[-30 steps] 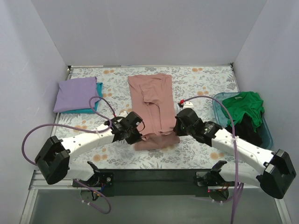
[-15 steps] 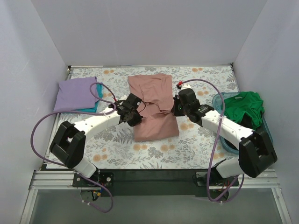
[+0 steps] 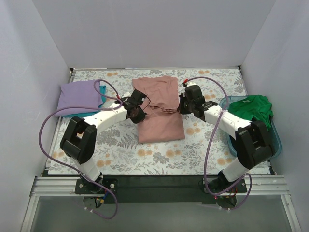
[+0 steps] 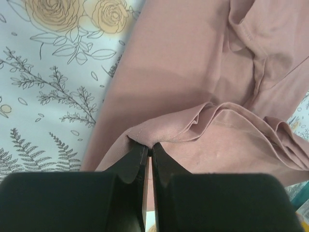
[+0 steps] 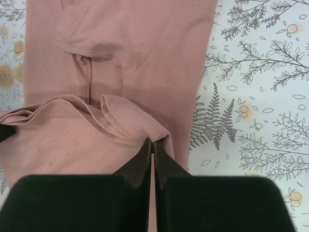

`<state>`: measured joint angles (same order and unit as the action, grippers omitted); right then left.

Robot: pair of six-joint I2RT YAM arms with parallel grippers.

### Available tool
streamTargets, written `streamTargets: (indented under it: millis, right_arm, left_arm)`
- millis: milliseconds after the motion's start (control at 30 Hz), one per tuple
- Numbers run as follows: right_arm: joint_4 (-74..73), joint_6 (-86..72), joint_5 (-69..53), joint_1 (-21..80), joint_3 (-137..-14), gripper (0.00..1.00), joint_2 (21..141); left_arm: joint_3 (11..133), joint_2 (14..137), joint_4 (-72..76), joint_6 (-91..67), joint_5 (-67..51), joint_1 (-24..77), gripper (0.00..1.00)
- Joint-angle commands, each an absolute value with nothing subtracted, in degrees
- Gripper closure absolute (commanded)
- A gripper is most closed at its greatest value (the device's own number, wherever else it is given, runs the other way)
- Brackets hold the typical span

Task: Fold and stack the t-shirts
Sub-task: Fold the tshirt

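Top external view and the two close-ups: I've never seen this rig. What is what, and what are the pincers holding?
The overhead picture shows two white robot arms bolted at the near edge of a floral table. Each close-up comes from a wrist camera. The left pincer and right pincer each pinch one side of the dusty pink cloth t-shirt. A folded lavender t-shirt lies at the left; a green t-shirt sits in the translucent teal plastic tub at right.
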<state>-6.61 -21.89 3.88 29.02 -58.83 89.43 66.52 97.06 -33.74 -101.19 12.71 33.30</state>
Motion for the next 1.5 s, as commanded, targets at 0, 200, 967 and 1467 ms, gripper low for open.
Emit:
streamTargets:
  millis: [0, 200, 967, 1467]
  right_arm:
    - [-3.7, -20.3, 4.0, 28.3, -61.9, 0.99, 91.1]
    - [-1.5, -19.2, 5.5, 27.2, -63.8, 0.99, 94.8]
    - [-2.5, -18.3, -6.6, 24.1, -59.6, 0.02, 91.8]
    - [13.3, -31.3, -11.8, 24.2, -21.3, 0.02, 61.8]
  left_arm:
    - [69.5, 98.3, -33.0, -100.6, 15.8, 32.3, 1.00]
    - [70.8, 101.9, -31.8, -100.3, 15.5, 30.9, 1.00]
    - [62.3, 90.2, -26.9, -96.2, 8.9, 29.0, 0.16]
    - [35.2, 74.5, -17.5, -97.0, -8.8, 30.8, 0.07]
